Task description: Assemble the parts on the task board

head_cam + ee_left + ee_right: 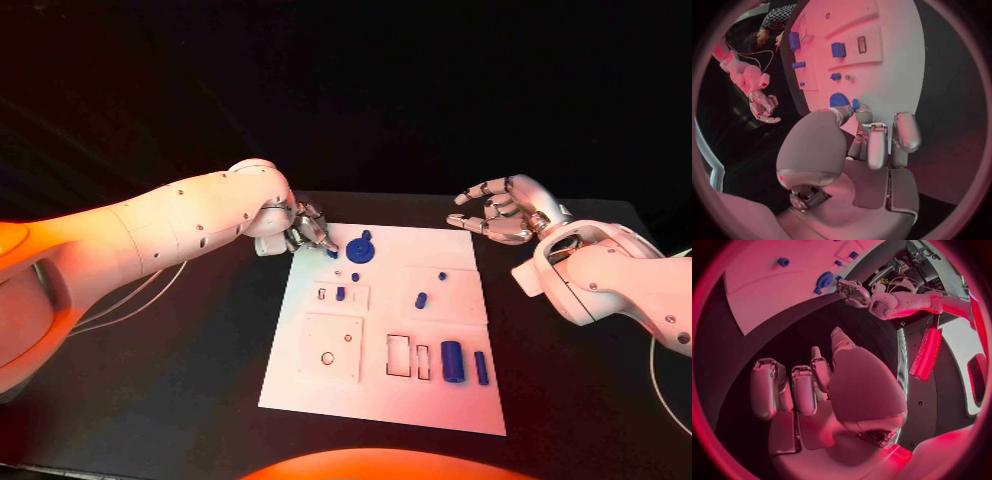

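Left hand (299,231) fingers pinch small blue part (333,253) beside round disc (361,247).

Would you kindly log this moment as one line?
left hand: fingertips at small blue part | right hand: open, off board | white task board: round blue disc at far edge

Board (433,400) mid-table (173,400). Left hand (306,232) at board's far-left corner, touching a small part (332,253) beside the disc (361,247). Right hand (498,212) off board's far-right corner. Two cylinders (453,361) near-right.
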